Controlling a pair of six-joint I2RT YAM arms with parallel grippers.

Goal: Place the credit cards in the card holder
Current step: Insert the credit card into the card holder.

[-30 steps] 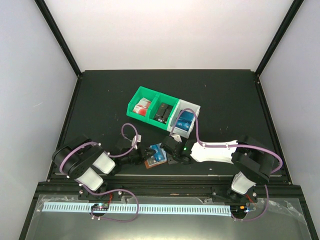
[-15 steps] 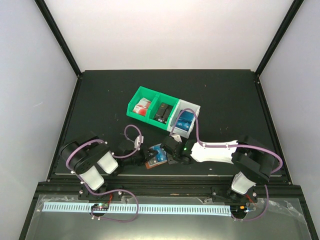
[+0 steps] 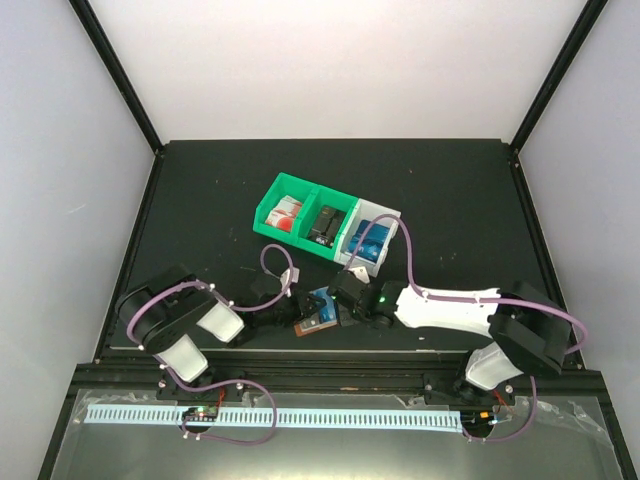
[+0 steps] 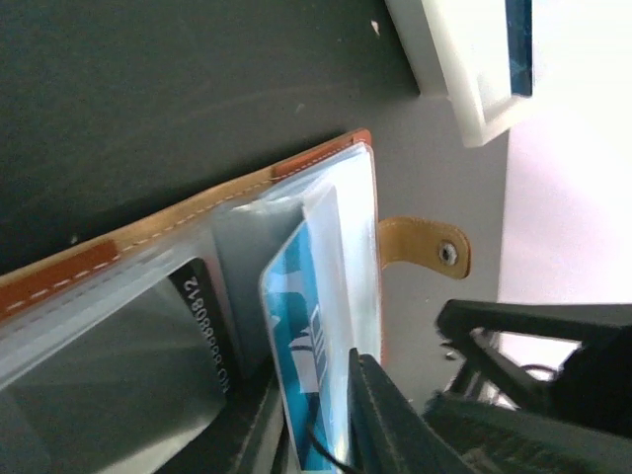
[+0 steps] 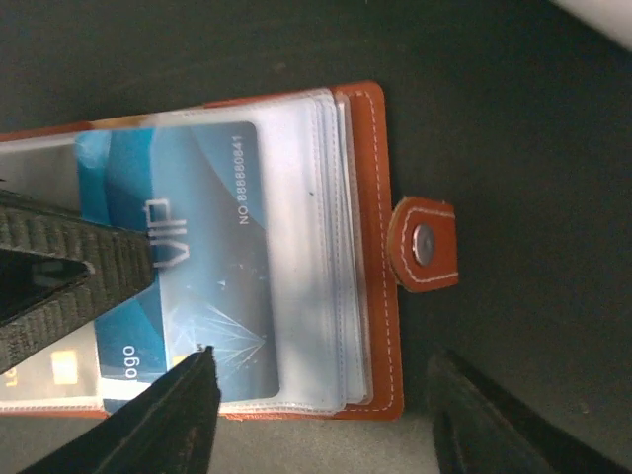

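Observation:
The reddish-brown card holder (image 3: 308, 325) lies open on the black table, its snap tab (image 5: 427, 244) to the right. In the left wrist view the card holder (image 4: 197, 222) shows its clear pockets. My left gripper (image 4: 316, 434) is shut on a blue credit card (image 4: 301, 326) that sits partly inside a clear pocket (image 5: 296, 237). The blue card (image 5: 188, 267) reads VIP. A black card (image 4: 202, 321) lies in a lower pocket. My right gripper (image 5: 326, 425) is open, its fingers standing either side of the holder's near corner. In the top view the left gripper (image 3: 292, 308) and right gripper (image 3: 338, 300) meet at the holder.
A green bin (image 3: 300, 196) holds red-and-white cards (image 3: 287, 212) and black cards (image 3: 325, 224). A white bin (image 3: 388, 213) beside it holds blue cards (image 3: 370, 243), just behind the right gripper. The table's near edge is close in front of the holder.
My left gripper has moved right toward the card holder with the blue card. My right arm has stretched out, its elbow shifting right, while its gripper stays at the holder.

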